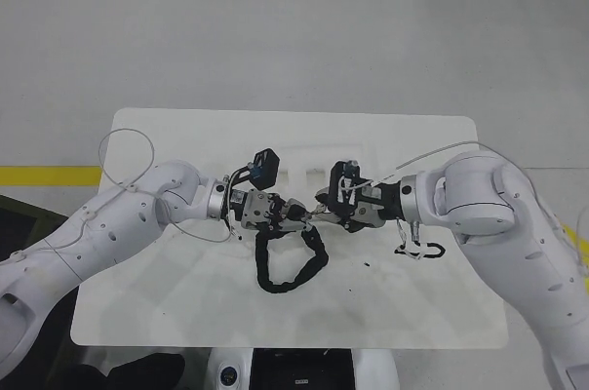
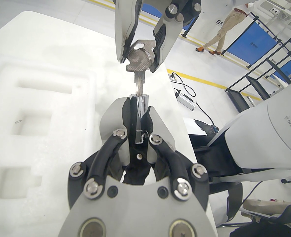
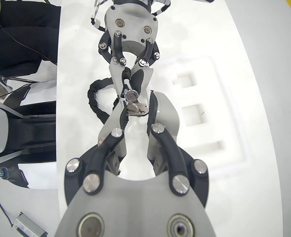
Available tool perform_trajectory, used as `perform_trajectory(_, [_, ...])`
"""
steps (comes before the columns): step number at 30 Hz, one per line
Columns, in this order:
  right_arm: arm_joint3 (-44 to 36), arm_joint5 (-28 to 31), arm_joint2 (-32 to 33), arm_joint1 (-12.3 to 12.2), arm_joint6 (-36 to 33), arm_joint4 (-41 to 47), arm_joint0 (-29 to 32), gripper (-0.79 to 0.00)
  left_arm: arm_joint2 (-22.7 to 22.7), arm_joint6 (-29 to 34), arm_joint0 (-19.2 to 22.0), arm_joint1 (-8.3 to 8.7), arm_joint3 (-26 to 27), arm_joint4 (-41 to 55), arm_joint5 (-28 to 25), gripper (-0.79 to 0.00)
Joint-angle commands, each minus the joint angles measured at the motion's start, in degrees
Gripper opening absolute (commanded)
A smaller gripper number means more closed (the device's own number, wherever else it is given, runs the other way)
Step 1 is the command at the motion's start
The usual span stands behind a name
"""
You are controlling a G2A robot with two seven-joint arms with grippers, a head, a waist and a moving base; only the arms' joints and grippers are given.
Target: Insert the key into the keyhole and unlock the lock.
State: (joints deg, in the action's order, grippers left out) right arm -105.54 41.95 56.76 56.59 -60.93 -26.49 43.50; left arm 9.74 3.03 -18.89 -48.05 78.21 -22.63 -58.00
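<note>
– Silver key (image 2: 139, 55): who has it?
– The right gripper (image 3: 136, 104). Its two fingers pinch tight on the flat head of the key. The thin part sticks out in front.
– And the lock (image 2: 141, 114)?
– The left gripper (image 2: 135, 106) squeezes it. The shiny round part pokes out past its fingertips and points at the right gripper.
– Do key and lock touch?
– Yes. The tip of the key meets the end of the lock, right between the two grippers. I cannot tell how far in it goes.
– What is the black loop?
– That is the lock's cable (image 1: 293, 271). It droops from under the left gripper over the white bench (image 1: 392, 312).
– Anything else?
– A small black cable hangs behind the right gripper, near its arm. Past both grippers the bench has square dents (image 2: 44, 86).
</note>
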Motion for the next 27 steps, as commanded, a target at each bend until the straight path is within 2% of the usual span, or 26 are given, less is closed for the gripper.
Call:
perform_trajectory(1, [0.3, -0.2, -0.4, 0.0, -0.4, 1.1, -0.4, -0.785, 0.0, -0.2, -0.1, 0.01, 0.1, -0.3, 0.0, -0.785])
perform_trajectory(11, [2.3, -4.5, -2.6, -0.1, -5.8, 10.1, -3.0, -0.785, 0.0, -1.8, -0.4, -0.04, 0.0, -1.9, 0.0, -0.785])
perform_trajectory(20, [3.5, -9.0, -3.6, -0.1, -7.9, 15.2, -4.2, -0.785, 0.0, -3.0, -0.5, -0.2, 0.0, -3.3, 0.0, -0.785])
perform_trajectory(27, [4.8, -15.6, -4.6, 0.0, -8.9, 18.5, -4.8, -0.785, 0.0, -4.2, -0.6, -0.42, -0.2, -4.4, 0.0, -0.785])
